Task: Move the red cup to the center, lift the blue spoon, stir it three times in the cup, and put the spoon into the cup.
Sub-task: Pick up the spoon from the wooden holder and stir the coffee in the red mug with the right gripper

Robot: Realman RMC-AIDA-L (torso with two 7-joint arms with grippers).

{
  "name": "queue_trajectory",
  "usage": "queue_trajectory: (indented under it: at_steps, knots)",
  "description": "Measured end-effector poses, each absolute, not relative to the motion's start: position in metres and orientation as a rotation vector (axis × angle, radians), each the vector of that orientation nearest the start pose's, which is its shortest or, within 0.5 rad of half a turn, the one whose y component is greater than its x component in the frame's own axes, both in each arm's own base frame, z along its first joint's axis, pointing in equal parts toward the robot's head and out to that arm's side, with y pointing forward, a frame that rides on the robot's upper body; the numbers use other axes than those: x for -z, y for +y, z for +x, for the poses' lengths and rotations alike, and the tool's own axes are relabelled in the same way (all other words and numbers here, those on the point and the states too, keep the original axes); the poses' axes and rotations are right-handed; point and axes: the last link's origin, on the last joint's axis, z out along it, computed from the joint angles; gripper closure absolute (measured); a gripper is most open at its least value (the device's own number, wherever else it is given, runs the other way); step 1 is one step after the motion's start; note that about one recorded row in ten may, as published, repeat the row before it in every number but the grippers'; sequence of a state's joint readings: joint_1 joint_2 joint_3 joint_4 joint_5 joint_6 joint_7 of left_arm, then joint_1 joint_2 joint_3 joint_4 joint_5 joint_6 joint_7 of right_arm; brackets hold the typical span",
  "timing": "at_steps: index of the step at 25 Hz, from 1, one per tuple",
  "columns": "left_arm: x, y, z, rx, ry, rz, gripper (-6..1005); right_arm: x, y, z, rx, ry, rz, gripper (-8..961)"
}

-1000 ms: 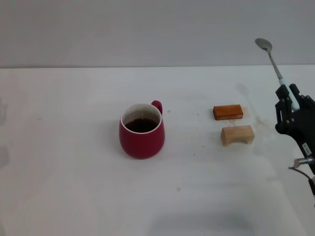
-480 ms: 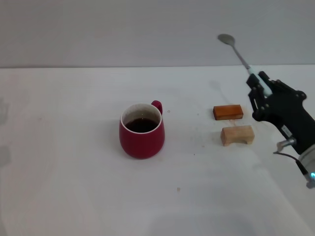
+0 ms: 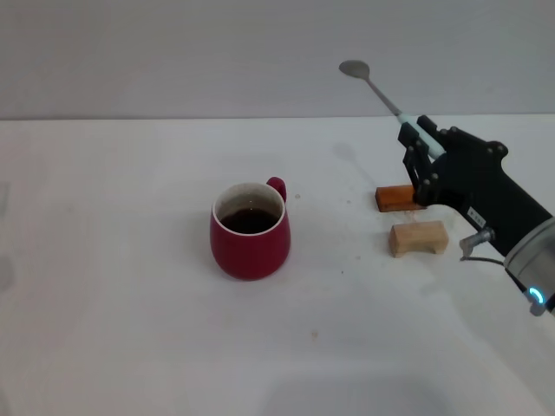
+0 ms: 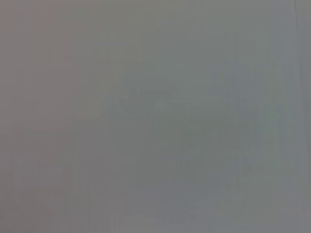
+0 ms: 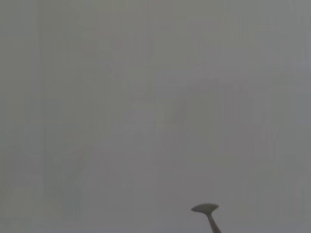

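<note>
Head view: red cup [image 3: 250,230] upright near mid-table [image 3: 130,303], dark liquid inside, handle toward the far right. Right gripper [image 3: 416,149] raised to the right of the cup, clenched on the blue spoon [image 3: 381,95], bowl pointing up and toward the left. Orange-brown block [image 3: 395,198] partly behind the gripper; tan block [image 3: 418,238] just in front of it, both between arm and cup.
Left wrist view: blank grey.
Right wrist view: spoon bowl [image 5: 206,209] against grey
</note>
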State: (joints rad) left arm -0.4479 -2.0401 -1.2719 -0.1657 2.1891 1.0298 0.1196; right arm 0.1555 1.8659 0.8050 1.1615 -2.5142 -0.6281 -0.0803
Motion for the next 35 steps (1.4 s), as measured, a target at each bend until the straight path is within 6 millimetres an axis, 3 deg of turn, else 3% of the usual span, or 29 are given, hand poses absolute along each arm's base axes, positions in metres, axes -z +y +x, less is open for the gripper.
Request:
queue_trajectory:
  at_steps: [21,35]
  knots:
    - [-0.060,0.343,-0.386,0.419,-0.607,-1.178,175,0.023,0.319,0.161,-0.609,0.521,-2.080,796]
    - [-0.064,0.345,-0.386,0.427,-0.610,-1.155,174,0.001,0.318,0.106,-0.409,0.449,-2.158,796]
